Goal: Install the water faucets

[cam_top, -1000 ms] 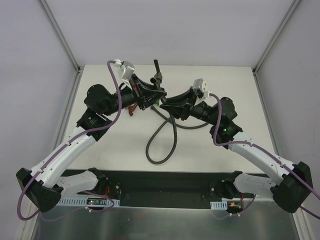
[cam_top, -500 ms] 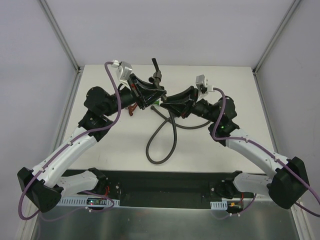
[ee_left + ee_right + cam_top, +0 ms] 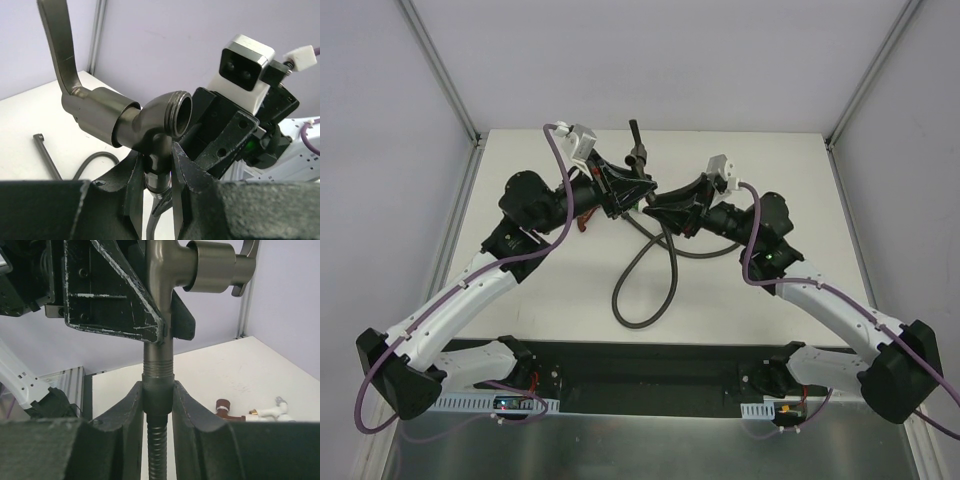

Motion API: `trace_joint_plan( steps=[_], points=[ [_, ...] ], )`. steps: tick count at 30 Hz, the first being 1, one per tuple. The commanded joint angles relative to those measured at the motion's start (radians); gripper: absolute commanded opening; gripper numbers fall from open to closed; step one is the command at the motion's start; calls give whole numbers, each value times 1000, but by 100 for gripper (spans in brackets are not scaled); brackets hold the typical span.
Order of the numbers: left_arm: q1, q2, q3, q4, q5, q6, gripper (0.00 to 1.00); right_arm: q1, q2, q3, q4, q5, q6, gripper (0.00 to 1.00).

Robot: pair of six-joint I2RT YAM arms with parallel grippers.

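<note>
Along its left edge the table [image 3: 510,165] lies bare, with free room between the wall and the left arm. The left gripper [image 3: 628,188] hangs over the table's far middle, clenched on the grey metal faucet [image 3: 638,152]. In the left wrist view its fingers [image 3: 134,182] pinch the faucet's lower stem, with the lever standing up and the threaded mouth facing the right arm. Just right of it, the right gripper [image 3: 655,207] is clamped on the hose [image 3: 642,285]. The right wrist view shows its fingers [image 3: 126,415] squeezing the hose's dark collar, which meets the faucet's threaded stem in one straight line. The two grippers crowd each other closely there. The hose loops over the near middle of the table. A red faucet [image 3: 226,407] and a white faucet [image 3: 270,412] lie side by side on the table beyond the collar. Farther right, open table runs to the right edge.
</note>
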Motion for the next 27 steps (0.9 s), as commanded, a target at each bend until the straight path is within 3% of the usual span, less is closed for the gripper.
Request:
trace_joint_plan(
  steps=[1,16,27],
  points=[
    [-77,19,27,-49,-21,22,0,27,-65,61,47,159,-147,2],
    [-190,25,32,-106,-335,59,0,136,-131,22,-28,413,-361,2],
    [-223,35,29,-109,-420,51,0,166,-133,18,-25,493,-410,2]
  ],
)
